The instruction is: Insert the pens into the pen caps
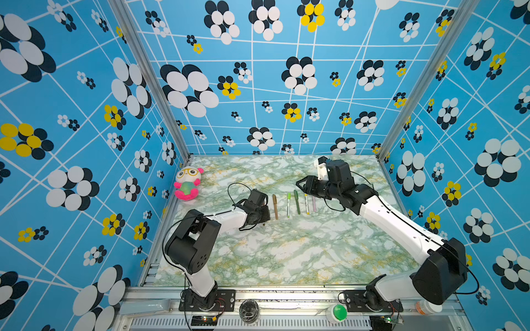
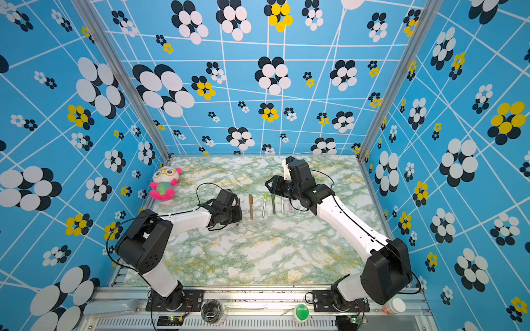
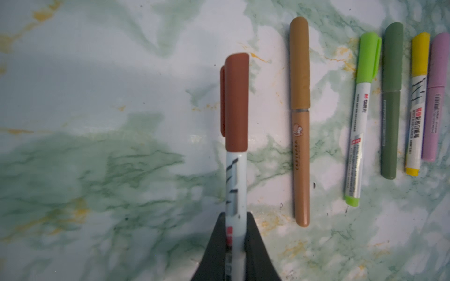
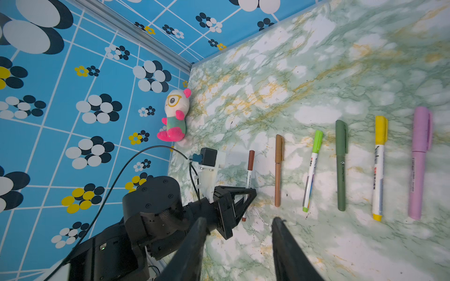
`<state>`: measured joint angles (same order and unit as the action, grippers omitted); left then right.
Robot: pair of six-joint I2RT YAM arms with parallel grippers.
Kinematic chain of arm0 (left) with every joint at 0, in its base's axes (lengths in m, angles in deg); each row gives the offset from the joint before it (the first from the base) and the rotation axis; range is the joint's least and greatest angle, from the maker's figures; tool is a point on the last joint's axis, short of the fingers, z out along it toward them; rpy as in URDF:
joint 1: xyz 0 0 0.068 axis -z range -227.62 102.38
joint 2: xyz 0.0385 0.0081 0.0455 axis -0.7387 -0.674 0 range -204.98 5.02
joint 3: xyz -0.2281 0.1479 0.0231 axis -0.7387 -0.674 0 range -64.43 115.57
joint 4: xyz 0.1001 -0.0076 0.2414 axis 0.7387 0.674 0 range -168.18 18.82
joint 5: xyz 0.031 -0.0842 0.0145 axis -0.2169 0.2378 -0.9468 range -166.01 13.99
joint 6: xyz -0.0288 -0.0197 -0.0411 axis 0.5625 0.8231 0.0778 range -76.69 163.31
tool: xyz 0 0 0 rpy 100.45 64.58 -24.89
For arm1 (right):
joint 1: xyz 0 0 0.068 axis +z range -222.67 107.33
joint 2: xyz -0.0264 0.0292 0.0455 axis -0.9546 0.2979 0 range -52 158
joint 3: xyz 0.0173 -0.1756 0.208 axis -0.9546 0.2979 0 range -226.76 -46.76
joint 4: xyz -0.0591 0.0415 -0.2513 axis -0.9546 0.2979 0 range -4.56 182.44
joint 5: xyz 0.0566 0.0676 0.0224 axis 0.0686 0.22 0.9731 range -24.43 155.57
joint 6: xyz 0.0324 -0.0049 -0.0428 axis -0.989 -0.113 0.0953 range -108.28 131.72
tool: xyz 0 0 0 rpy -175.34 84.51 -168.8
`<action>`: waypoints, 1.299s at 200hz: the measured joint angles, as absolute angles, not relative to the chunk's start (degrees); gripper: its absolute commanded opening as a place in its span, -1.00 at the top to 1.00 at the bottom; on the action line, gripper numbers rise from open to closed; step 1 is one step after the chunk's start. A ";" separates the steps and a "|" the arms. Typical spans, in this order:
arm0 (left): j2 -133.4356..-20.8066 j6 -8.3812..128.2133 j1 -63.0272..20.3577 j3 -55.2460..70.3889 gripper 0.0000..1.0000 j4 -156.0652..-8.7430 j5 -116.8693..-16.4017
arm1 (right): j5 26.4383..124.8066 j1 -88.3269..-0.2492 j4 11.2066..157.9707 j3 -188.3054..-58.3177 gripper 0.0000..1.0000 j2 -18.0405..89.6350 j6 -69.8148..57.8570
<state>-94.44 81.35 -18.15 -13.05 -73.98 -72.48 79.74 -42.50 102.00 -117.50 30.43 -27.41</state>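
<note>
- The left fingers (image 3: pixel 252 231) clamp the barrel of a white pen (image 3: pixel 235 180), its reddish-brown cap (image 3: pixel 236 102) seated on the end, held low over the marbled counter (image 1: pixel 286 252) at the left end of a row of pens; whether the pen touches the surface cannot be told
- Five more pens lie capped and roughly parallel beside it: a brown pen (image 3: pixel 301 155) nearest, then a lime-capped pen (image 3: pixel 358 136), a dark green pen (image 3: pixel 390 121), a yellow-capped pen (image 3: pixel 416 114) and a pink pen (image 3: pixel 435 102), the last two clearly apart
- The right fingers (image 4: pixel 282 233) stand parted and empty, poised over the counter near the cap ends of the row and touching nothing
- With every cap apparently on, the job looks all but done, and the step in hand seems to be laying this last pen down
- Doing it well likely means lowering until the barrel rests flat, parallel to the brown pen and clear of it
- The fingers should part gently, since a round barrel may roll, then lift straight up without dragging the cap
- A plush toy (image 1: pixel 187 183) sits by the left wall, well apart from the pens
</note>
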 measured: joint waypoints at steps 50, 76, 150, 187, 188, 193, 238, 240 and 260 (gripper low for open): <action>-96.91 81.31 -18.15 -10.15 0.79 -74.30 -73.15 | 79.77 -42.56 101.93 -117.39 0.08 30.43 -27.46; -98.48 81.26 -18.15 -8.68 0.71 -74.33 -73.81 | 79.77 -42.65 101.76 -116.43 0.08 30.25 -27.46; -99.55 81.26 -18.15 -7.00 0.45 -73.98 -75.32 | 79.77 -42.72 101.71 -115.62 0.07 28.92 -27.46; -99.53 81.22 -18.15 -6.91 0.38 -73.74 -76.30 | 79.74 -42.74 101.67 -115.58 0.07 28.40 -27.46; -99.53 81.22 -18.15 -6.91 0.38 -73.74 -76.32 | 79.74 -42.76 101.67 -115.55 0.07 28.40 -27.46; -99.51 81.18 -18.15 -6.91 0.36 -73.74 -76.48 | 79.70 -42.76 101.67 -115.55 0.07 28.33 -27.46; -94.81 78.66 -18.35 -7.02 -0.07 -72.99 -76.56 | 78.63 -43.18 102.04 -115.09 0.06 27.70 -26.28; -94.20 78.18 -18.41 -7.04 -0.10 -72.99 -76.50 | 78.48 -43.26 102.04 -115.03 0.06 27.65 -26.10; -87.20 75.60 -19.44 -7.48 -0.32 -73.54 -76.78 | 76.84 -44.18 102.54 -114.00 0.05 26.69 -24.33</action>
<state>-87.20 75.60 -19.44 -7.48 -73.54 -76.78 76.84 -44.18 102.54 -114.00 26.69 -24.33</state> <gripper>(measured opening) 0.609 0.469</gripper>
